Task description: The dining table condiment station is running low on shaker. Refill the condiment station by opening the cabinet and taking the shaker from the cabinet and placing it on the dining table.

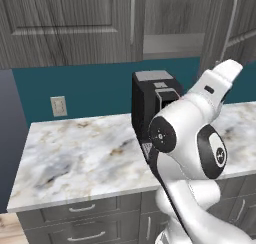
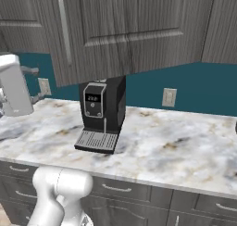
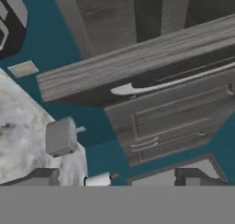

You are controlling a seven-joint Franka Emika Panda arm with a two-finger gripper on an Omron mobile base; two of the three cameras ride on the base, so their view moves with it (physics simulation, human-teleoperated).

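The cabinet is the grey wood-grain wall unit above the counter, with slim vertical bar handles. One of its doors stands swung out over the coffee machine, and a pale opening shows beside it. In the rolled hand view a panelled cabinet door with a long metal handle lies ahead of my gripper. The two dark fingertips stand wide apart, open, with nothing between them. The shaker is hidden. The dining table is out of view.
A black coffee machine stands on the marble counter against the teal wall. Wall outlets sit above the counter. A small grey box and a white roll are on the counter. Grey drawers run below.
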